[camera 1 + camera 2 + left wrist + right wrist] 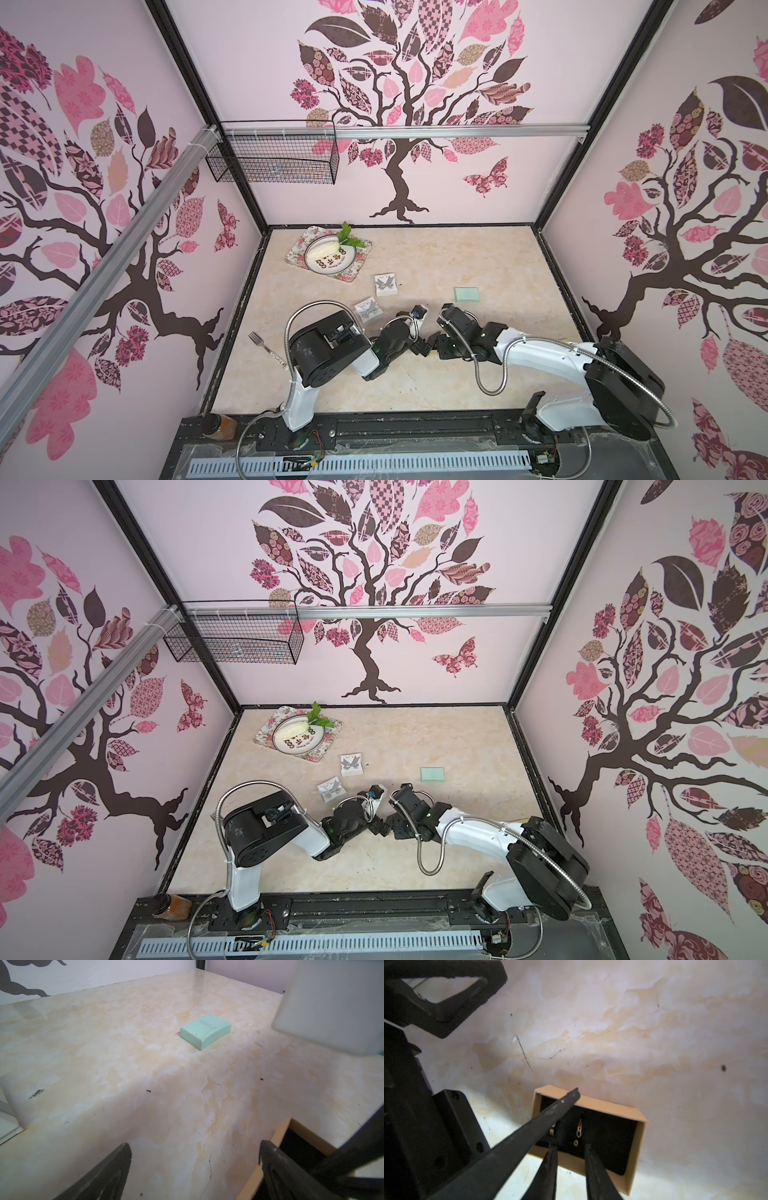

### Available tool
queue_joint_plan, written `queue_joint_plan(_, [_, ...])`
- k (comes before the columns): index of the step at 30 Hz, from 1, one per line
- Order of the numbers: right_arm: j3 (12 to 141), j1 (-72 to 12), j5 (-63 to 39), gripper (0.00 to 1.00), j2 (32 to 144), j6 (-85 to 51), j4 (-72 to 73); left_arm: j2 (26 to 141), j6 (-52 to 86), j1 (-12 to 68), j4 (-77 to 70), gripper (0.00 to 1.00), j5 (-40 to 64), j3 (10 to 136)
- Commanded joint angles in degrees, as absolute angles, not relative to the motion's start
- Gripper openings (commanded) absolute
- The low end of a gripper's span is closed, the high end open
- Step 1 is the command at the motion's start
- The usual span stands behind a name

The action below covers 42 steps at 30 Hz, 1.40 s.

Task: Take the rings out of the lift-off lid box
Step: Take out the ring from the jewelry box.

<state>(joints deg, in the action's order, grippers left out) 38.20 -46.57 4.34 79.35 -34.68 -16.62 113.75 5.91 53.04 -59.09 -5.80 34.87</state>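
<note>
The lift-off lid box (610,1105) is a tan cardboard tray with a black lining, and it stands open on the marbled table. Small shiny rings (579,1128) lie on the lining, one more ring (575,1142) nearer my fingers. My right gripper (570,1138) reaches down into the box, its jaws a narrow gap apart with nothing clamped. One finger (550,1113) of my left gripper crosses above the box's rim. The left gripper (194,1145) is wide open beside the box's corner (280,1136). In both top views the two grippers (430,347) (386,825) meet and hide the box.
A mint green box (467,294) (204,1030) lies farther back on the right. Two white butterfly-print boxes (385,284) (368,309) sit left of centre. A plate on a floral tray (361,249) stands at the back left, a fork (266,347) at the left, a jar (220,426) by the front rail.
</note>
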Motion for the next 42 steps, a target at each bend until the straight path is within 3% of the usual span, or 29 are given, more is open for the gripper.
queue_joint_plan(1, [40.26,-46.91,6.19,0.26,80.90,-35.60,-17.10,115.21,5.27,53.17,-58.24,0.98,-6.69,35.29])
queue_joint_plan(26, [40.10,-46.87,8.35,0.01,79.04,-36.76,-17.62,115.28,4.92,53.18,-58.08,0.98,-5.91,34.91])
queue_joint_plan(42, [39.11,-46.89,8.79,0.00,75.96,-37.32,-17.86,115.50,4.45,53.17,-57.55,0.98,-6.15,35.12])
